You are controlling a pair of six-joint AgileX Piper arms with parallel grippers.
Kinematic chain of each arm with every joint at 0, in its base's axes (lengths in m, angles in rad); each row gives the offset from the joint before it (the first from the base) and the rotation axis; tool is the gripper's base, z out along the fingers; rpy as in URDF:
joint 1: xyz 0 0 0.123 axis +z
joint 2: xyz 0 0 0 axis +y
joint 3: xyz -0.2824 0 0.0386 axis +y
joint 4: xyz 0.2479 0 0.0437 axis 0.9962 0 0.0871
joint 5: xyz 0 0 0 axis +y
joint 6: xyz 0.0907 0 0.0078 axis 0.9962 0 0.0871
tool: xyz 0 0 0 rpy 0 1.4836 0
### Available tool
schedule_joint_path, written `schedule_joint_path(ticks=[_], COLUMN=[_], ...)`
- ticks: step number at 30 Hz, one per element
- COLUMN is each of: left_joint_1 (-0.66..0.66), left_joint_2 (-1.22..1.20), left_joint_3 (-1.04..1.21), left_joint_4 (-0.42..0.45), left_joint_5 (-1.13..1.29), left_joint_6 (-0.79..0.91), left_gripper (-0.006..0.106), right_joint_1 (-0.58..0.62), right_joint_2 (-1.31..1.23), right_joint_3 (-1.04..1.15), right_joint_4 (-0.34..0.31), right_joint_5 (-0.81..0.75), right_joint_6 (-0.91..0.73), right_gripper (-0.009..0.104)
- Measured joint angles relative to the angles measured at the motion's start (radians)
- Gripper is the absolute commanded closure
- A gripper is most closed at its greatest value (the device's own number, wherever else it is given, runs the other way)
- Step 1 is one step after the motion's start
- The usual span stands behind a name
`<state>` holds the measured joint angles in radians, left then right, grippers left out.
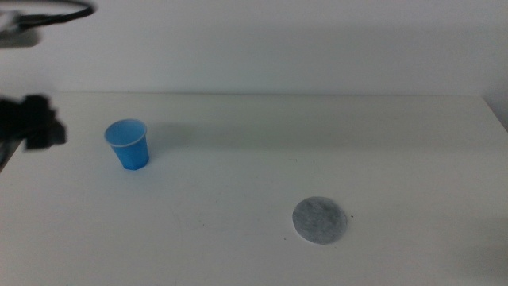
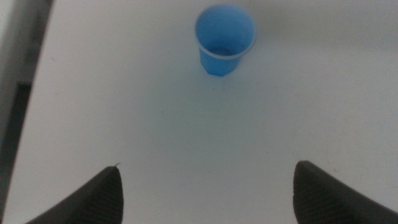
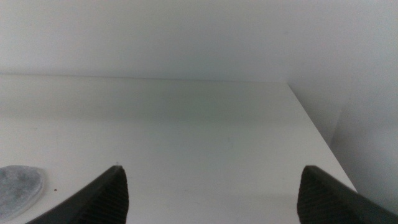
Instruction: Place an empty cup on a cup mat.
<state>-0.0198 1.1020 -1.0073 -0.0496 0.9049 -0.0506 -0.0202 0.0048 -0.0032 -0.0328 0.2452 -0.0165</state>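
The cup (image 1: 128, 144) is standing upright, mouth up, on the desk (image 1: 254, 159) toward the far-left corner; interior looks empty. The cup mat (image 1: 320, 220) is lying flat nearer the front edge, right of centre, well apart from the cup. The left gripper (image 2: 208, 193) is hovering short of the cup w/ jaws spread wide, holding nothing. The right gripper (image 3: 211, 193) is waiting near the right edge, jaws also apart. Handling est.: thin plastic, very light, easily tipped or crushed, so grip the mid-wall below the rim w/ low force.
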Motion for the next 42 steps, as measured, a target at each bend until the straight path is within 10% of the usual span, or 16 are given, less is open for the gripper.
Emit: schedule_joint_path(ticks=[25, 29, 35, 42], left_joint_1=[0.029, 0.029, 0.029, -0.071], left_joint_2=[0.977, 1.017, 1.028, 0.925], left_joint_3=[-0.659, -0.660, -0.665, -0.666], left_joint_4=[0.038, 0.010, -0.058, -0.082], left_joint_5=[0.110, 0.092, 0.086, 0.139], left_joint_6=[0.103, 0.127, 0.153, 0.079], left_gripper=[0.010, 0.030, 0.102, 0.102], right_joint_1=[0.000, 0.000, 0.000, 0.000], right_joint_2=[0.000, 0.000, 0.000, 0.000], right_joint_3=[0.000, 0.000, 0.000, 0.000], right_joint_4=[0.000, 0.000, 0.000, 0.000], right_joint_5=[0.000, 0.000, 0.000, 0.000], right_joint_6=[0.000, 0.000, 0.000, 0.000], right_gripper=[0.002, 0.002, 0.002, 0.002])
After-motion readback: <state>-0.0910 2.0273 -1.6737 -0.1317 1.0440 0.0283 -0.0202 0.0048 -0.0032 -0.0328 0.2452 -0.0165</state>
